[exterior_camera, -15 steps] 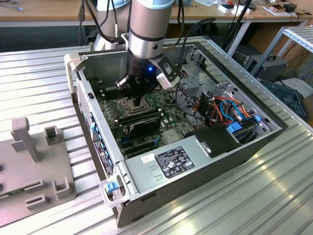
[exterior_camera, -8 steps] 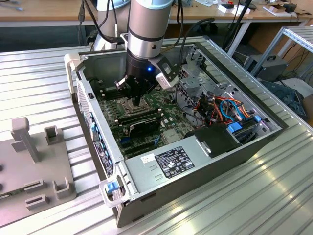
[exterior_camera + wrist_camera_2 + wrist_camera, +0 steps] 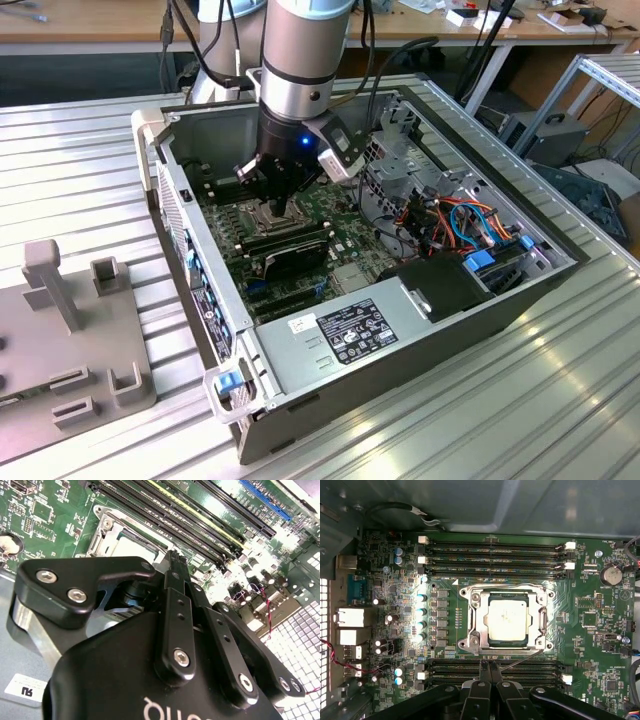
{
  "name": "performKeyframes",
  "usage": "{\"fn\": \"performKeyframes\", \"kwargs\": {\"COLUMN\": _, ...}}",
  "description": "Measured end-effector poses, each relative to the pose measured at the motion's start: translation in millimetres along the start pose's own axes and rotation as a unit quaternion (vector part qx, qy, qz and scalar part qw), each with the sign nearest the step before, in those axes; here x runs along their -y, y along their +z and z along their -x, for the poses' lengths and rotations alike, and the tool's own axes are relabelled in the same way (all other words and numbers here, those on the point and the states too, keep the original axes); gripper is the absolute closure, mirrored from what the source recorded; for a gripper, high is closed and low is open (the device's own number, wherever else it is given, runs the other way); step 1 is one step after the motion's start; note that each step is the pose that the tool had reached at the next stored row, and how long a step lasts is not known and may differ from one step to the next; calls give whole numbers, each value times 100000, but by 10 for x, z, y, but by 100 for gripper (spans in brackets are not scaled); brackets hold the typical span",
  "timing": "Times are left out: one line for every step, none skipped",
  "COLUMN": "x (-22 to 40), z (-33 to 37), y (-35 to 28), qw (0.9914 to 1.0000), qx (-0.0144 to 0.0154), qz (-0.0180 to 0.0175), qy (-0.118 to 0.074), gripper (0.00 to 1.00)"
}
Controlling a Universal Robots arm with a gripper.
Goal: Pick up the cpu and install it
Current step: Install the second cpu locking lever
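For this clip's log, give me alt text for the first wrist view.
A silver-topped cpu sits in the metal-framed socket on a green motherboard, memory slots on either side. The black gripper has its fingertips together beside the socket, holding nothing.

1. The computer case lies open on the slatted table, with the motherboard flat on its floor.
2. The cpu sits in the socket frame near the board's middle.
3. Memory slots run along two opposite sides of the socket.
4. The gripper hangs inside the case over the board, its fingertips beside the socket's edge.
5. A power supply lies along the case's near wall.
6. A fixture block stands on the table at the exterior view's left of the case.
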State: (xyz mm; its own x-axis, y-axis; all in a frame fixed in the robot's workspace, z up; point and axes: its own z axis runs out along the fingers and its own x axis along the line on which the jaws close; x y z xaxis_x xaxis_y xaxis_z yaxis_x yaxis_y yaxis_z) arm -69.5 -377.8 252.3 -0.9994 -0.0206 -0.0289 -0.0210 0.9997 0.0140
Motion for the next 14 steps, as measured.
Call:
{"fn": "performKeyframes", "kwargs": {"x": 0, "z": 0, "y": 0, "qw": 100000, "qx": 3, "qz": 0, "qy": 1, "gripper": 89}}
{"fn": "performKeyframes", "kwargs": {"x": 0, "z": 0, "y": 1, "qw": 100000, "qx": 2, "qz": 0, "qy": 2, "gripper": 89}}
{"fn": "performKeyframes", "kwargs": {"x": 0, "z": 0, "y": 1, "qw": 100000, "qx": 1, "qz": 3, "qy": 0, "gripper": 89}}
{"fn": "performKeyframes", "kwargs": {"x": 0, "z": 0, "y": 1, "qw": 100000, "qx": 2, "qz": 1, "qy": 1, "gripper": 89}}
{"fn": "performKeyframes", "kwargs": {"x": 0, "z": 0, "y": 1, "qw": 100000, "qx": 2, "qz": 3, "qy": 0, "gripper": 89}}
{"fn": "performKeyframes", "kwargs": {"x": -1, "z": -2, "y": 3, "qw": 100000, "qx": 4, "qz": 7, "qy": 9, "gripper": 89}}
{"fn": "performKeyframes", "kwargs": {"x": -1, "z": -12, "y": 9, "qw": 100000, "qx": 9, "qz": 12, "qy": 12, "gripper": 89}}
{"fn": "performKeyframes", "kwargs": {"x": -1, "z": -23, "y": 17, "qw": 100000, "qx": 3, "qz": -2, "qy": 2, "gripper": 89}}
{"fn": "performKeyframes", "kwargs": {"x": -1, "z": -28, "y": 24, "qw": 100000, "qx": 2, "qz": -19, "qy": 1, "gripper": 89}}
{"fn": "performKeyframes", "kwargs": {"x": -1, "z": -33, "y": 35, "qw": 100000, "qx": 1, "qz": -36, "qy": 0, "gripper": 89}}
{"fn": "performKeyframes", "kwargs": {"x": 0, "z": -38, "y": 61, "qw": 100000, "qx": -2, "qz": -61, "qy": 1, "gripper": 89}}
{"fn": "performKeyframes", "kwargs": {"x": 0, "z": -40, "y": 78, "qw": 100000, "qx": 0, "qz": -66, "qy": -4, "gripper": 89}}
{"fn": "performKeyframes", "kwargs": {"x": 0, "z": -41, "y": 96, "qw": 100000, "qx": 3, "qz": -70, "qy": -9, "gripper": 89}}
{"fn": "performKeyframes", "kwargs": {"x": 0, "z": -42, "y": 117, "qw": 100000, "qx": -3, "qz": -75, "qy": -8, "gripper": 89}}
